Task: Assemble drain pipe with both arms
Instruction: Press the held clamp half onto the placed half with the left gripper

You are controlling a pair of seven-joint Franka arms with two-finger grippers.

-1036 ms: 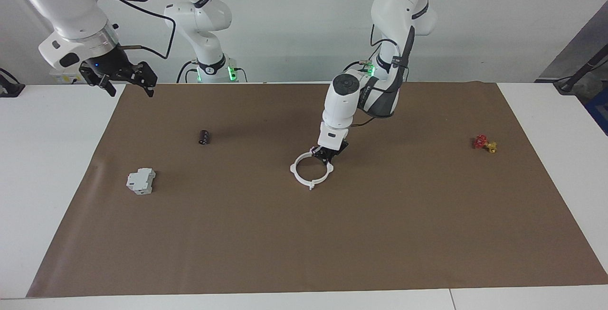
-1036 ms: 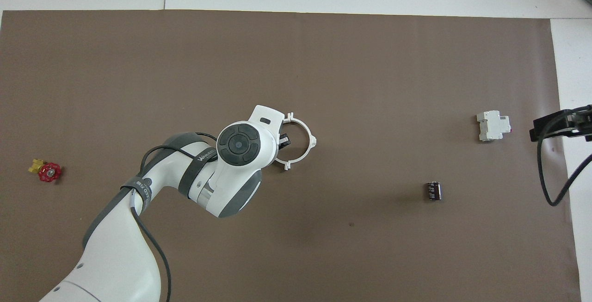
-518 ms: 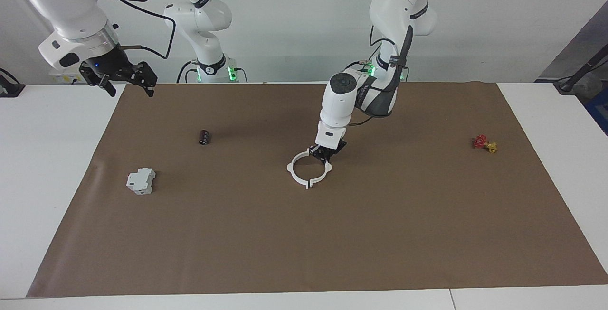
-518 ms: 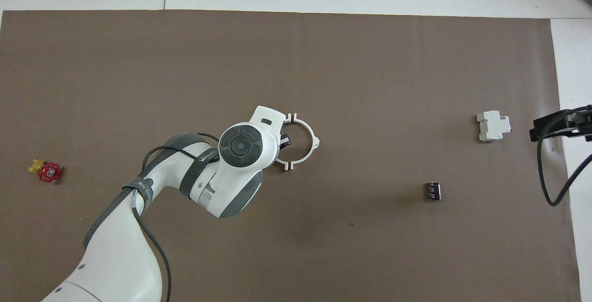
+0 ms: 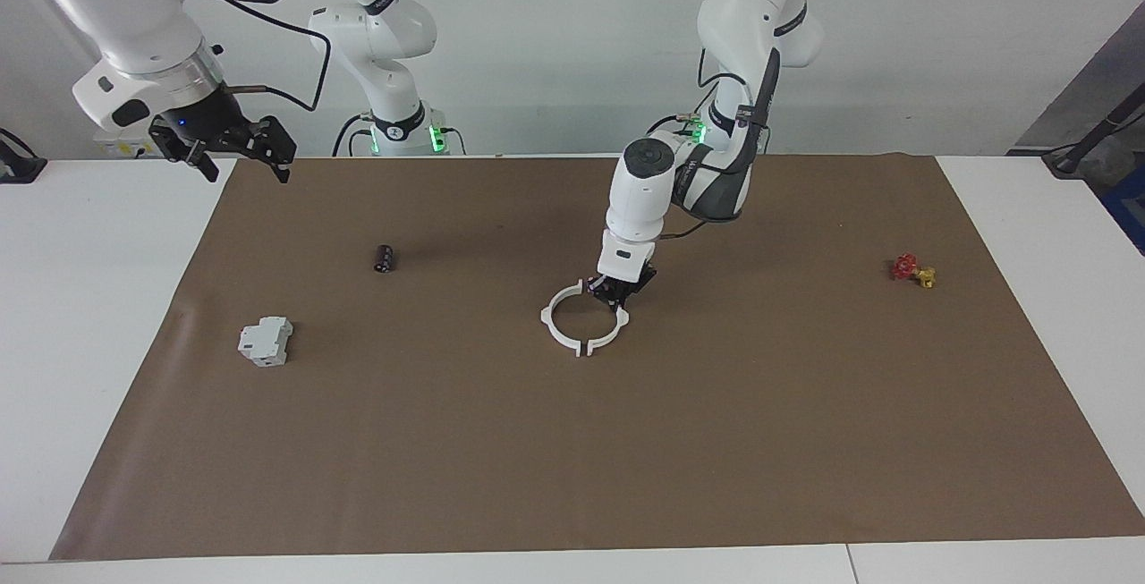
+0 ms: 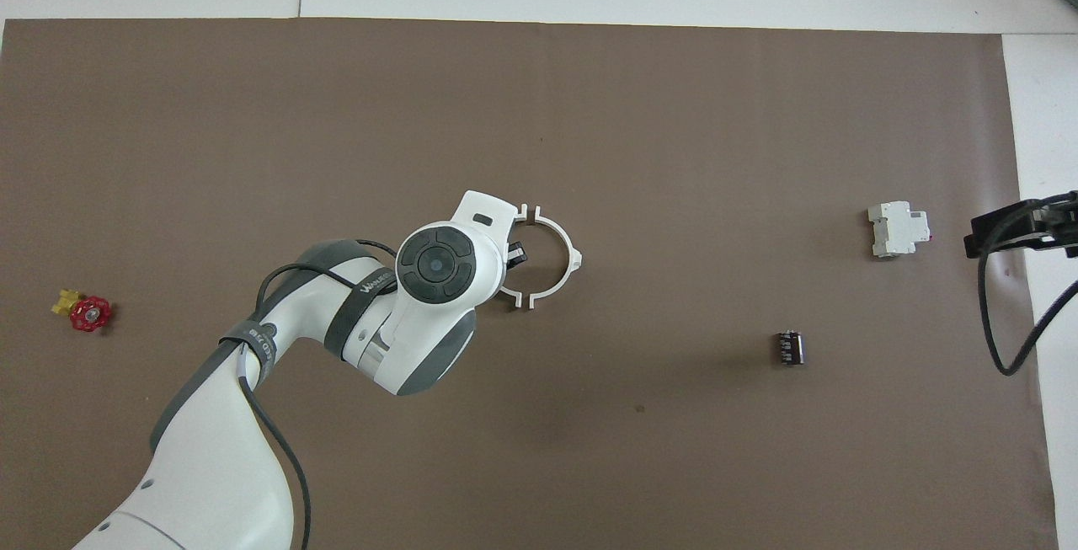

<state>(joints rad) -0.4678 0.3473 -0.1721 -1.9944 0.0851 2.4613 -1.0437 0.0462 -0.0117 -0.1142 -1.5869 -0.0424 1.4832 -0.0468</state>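
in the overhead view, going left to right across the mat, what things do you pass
small red and yellow valve piece → left gripper shut on the white plastic ring of two half-rings → small black cylinder → boxy grey-white block → open right gripper

1. We see bright, even, diffuse light across both views, with no hard glare
2. Shadows are soft and faint: a dim smudge lies on the brown mat point(image 5: 805, 441) beside the black cylinder point(image 5: 384, 258), and another beside the grey-white block point(image 5: 266, 341)
3. The glossy left arm point(image 6: 253, 415) shows mild sheen only
4. Both views look sharp, with no motion blur
5. Straight mat edges show little distortion
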